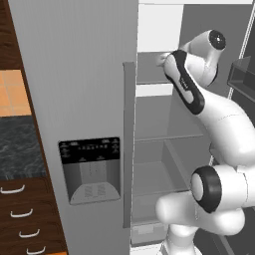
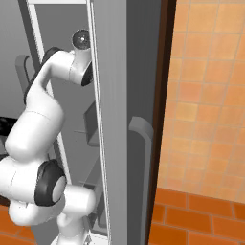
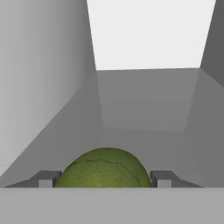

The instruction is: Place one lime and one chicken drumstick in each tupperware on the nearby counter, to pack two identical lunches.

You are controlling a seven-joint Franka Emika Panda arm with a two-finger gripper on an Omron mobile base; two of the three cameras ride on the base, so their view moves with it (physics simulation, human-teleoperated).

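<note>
Reaching deep into the fridge (image 1: 74, 99), the jaws sit clamped across the lime (image 3: 104, 168), small, firm, light, waxy-skinned, best held at its widest middle.

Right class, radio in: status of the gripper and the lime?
Gripper shut on lime. Arm reaching inside open fridge. Nothing blocking ahead.

L base cam sits behind the arm (image 1: 219, 124), looks fwd into the open fridge (image 1: 164, 149) past its shut door (image 1: 74, 99). R base cam sees same arm and fridge from other side. Hand cam looks along fingers, v. close, at fridge interior.
</note>
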